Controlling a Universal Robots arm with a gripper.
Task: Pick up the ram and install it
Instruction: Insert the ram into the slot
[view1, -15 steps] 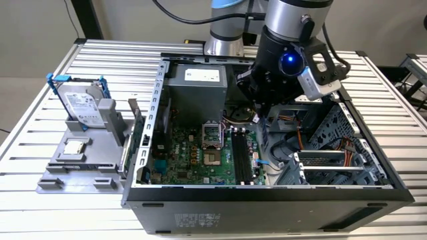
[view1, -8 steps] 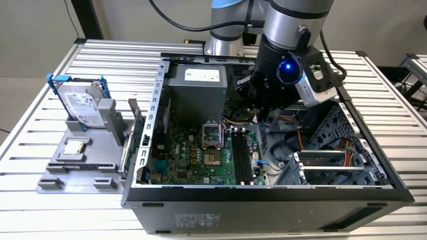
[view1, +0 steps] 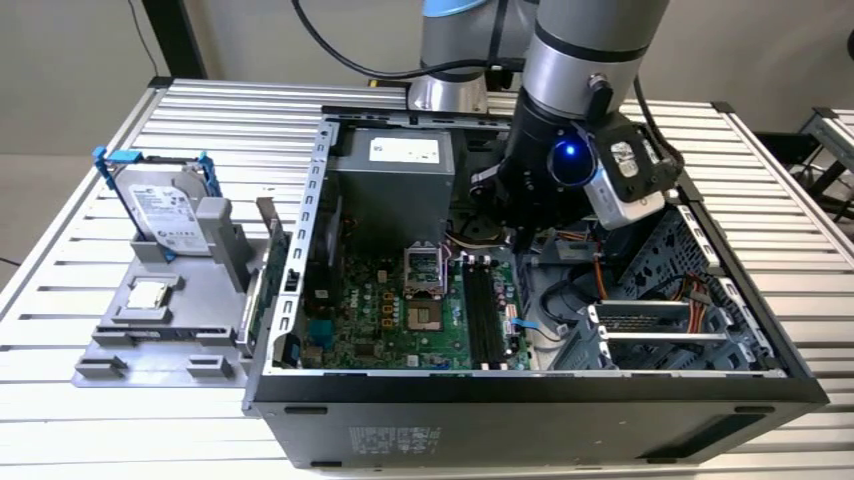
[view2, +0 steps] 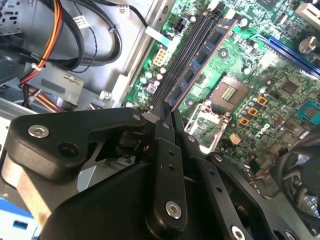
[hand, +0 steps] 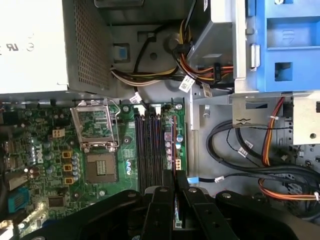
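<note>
Hand (view2: 167, 119) seen clamped on ram (view2: 199, 64) in second wrist view; memory slots (hand: 150, 145) nearby in first wrist view; hard drive (view1: 167, 205) on tabletop (view1: 80, 200) in exterior view.

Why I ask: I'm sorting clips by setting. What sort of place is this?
Probably a robotics lab bench for PC assembly: an open computer case on a slatted metal table, a hard drive on a jig, and a gripper holding the ram over the motherboard.

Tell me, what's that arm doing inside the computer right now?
Gripper shut on the ram, stick held edge-on. Ram held up near the memory slots, not yet seated. Cables lie beside the board, none across the slots.
</note>
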